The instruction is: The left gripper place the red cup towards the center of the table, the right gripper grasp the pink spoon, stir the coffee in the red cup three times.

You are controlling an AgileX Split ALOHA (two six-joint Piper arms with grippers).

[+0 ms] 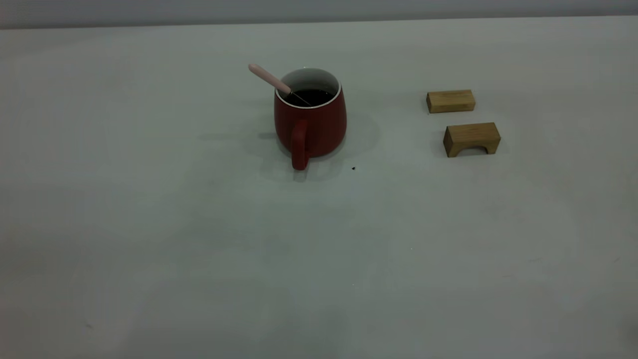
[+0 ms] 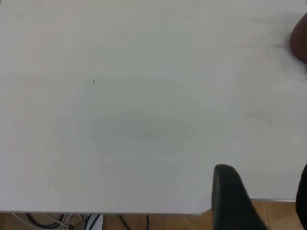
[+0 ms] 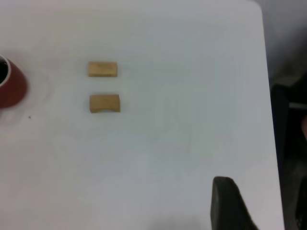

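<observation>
The red cup (image 1: 311, 124) stands upright near the middle of the table (image 1: 199, 224), its handle toward the camera. Dark coffee (image 1: 314, 96) fills it. The pink spoon (image 1: 269, 78) leans in the cup, bowl sunk in the coffee, handle sticking out over the rim to the left. Neither arm shows in the exterior view. My left gripper (image 2: 266, 191) hangs open over the table's edge, far from the cup (image 2: 300, 43). My right gripper (image 3: 266, 194) is open too, above bare table, well away from the cup (image 3: 10, 86).
Two tan wooden blocks lie right of the cup: a flat one (image 1: 450, 101) and an arch-shaped one (image 1: 471, 139). A tiny dark speck (image 1: 353, 168) sits just in front of the cup. Cables (image 2: 72, 221) hang below the table edge.
</observation>
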